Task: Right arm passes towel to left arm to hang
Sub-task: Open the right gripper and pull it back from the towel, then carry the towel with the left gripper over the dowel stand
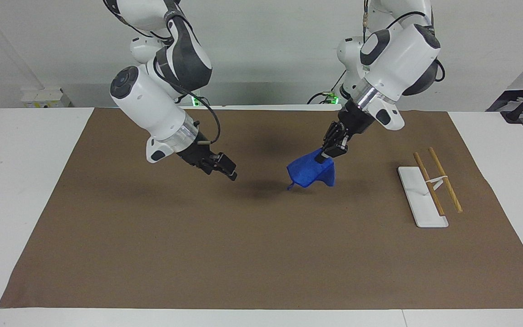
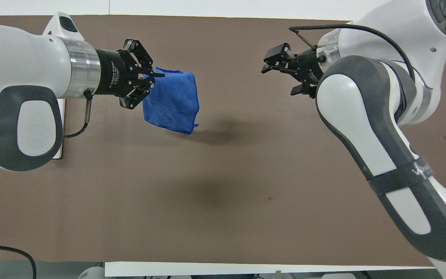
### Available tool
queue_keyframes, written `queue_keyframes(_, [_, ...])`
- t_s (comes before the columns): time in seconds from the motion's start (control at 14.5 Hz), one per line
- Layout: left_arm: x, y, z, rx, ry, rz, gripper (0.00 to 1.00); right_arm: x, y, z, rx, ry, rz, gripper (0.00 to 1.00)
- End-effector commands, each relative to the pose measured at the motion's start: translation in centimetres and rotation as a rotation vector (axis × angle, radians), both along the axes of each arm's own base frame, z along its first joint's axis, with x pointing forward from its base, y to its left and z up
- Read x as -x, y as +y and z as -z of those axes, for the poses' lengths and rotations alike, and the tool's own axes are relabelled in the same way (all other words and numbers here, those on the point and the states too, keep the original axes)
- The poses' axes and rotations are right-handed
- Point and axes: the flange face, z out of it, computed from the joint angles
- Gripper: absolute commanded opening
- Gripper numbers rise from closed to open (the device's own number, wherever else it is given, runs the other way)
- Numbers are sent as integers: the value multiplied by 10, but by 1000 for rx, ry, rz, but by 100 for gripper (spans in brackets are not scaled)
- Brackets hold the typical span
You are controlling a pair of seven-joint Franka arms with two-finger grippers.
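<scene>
Blue towel (image 1: 310, 172) (image 2: 172, 100) hanging crumpled, left gripper (image 1: 323, 158) (image 2: 150, 76) pinching its corner; right gripper (image 1: 230, 174) (image 2: 281, 69) gaping empty. You are seeing the rack (image 1: 422, 196) facing-side only.

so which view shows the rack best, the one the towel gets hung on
The facing view. There the rack shows whole: white base, two wooden rods, standing toward the left arm's end of the table. In the overhead view the left arm covers it; only a sliver of white base peeks out.

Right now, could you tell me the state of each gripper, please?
Left gripper: shut on the towel, held above the mat.
Right gripper: open, holding nothing.
</scene>
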Motion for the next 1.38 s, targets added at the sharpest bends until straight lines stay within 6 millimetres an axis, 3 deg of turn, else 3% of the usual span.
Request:
queue_keyframes(0.0, [-7,35,-3,-27,29,-6,4,2,-47,1,163,-15,-155,100])
queue_keyframes(0.14, [-12,62,2,-47,88,-23,1,1,-89,-2,262,-2,-267,100])
queue_keyframes(0.28, [-15,92,6,-75,136,-47,0,13,-130,-25,301,11,-332,100])
queue_keyframes(0.55, [-18,155,14,-218,85,161,0,51,-169,-91,403,62,-344,100])
queue_keyframes(0.69, [-5,186,33,-225,127,201,0,62,-190,-120,392,103,-307,100])
queue_keyframes(0.9, [-7,204,37,-240,118,167,0,79,-234,-157,380,96,-342,100])
queue_keyframes(1.03, [-11,221,39,-319,83,155,0,81,-237,-159,372,86,-348,100])
queue_keyframes(1.17, [-17,252,36,-368,14,195,0,85,-206,-161,389,81,-404,100])
queue_keyframes(1.31, [-19,284,39,-384,-19,253,0,99,-209,-165,385,77,-397,100])
